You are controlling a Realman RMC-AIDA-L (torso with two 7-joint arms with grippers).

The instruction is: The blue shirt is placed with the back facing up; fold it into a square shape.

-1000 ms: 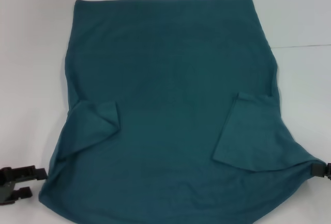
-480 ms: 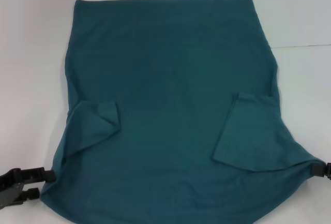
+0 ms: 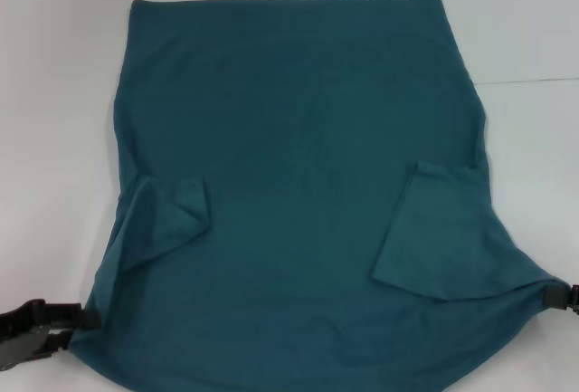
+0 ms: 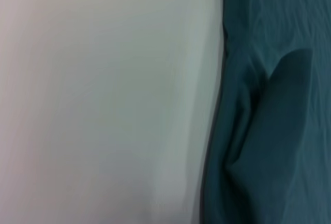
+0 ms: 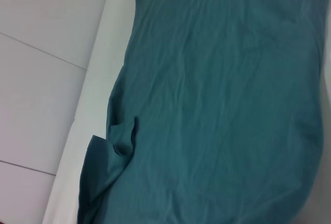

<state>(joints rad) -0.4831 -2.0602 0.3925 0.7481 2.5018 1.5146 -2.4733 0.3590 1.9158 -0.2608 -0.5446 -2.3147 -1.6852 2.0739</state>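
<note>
The blue shirt [image 3: 298,166] lies spread flat on the white table [image 3: 54,93], with both short sleeves folded inward onto its body. My left gripper [image 3: 81,329] is at the shirt's near left corner, open, its upper finger touching the fabric edge. At the near right corner the cloth is drawn out to a point, and my right gripper [image 3: 552,294] is shut on it, mostly cut off by the picture's edge. The left wrist view shows the shirt's side edge [image 4: 258,131] with a folded sleeve. The right wrist view shows the shirt's broad back [image 5: 222,94].
Bare white table surrounds the shirt on the left, far and right sides. A thin seam [image 3: 534,80] crosses the table at the right. In the right wrist view the table's edge [image 5: 88,94] borders a tiled floor [image 5: 36,79].
My left gripper has moved toward me and to the right, from beside the shirt onto its near left corner. The right gripper and the shirt have stayed in place.
</note>
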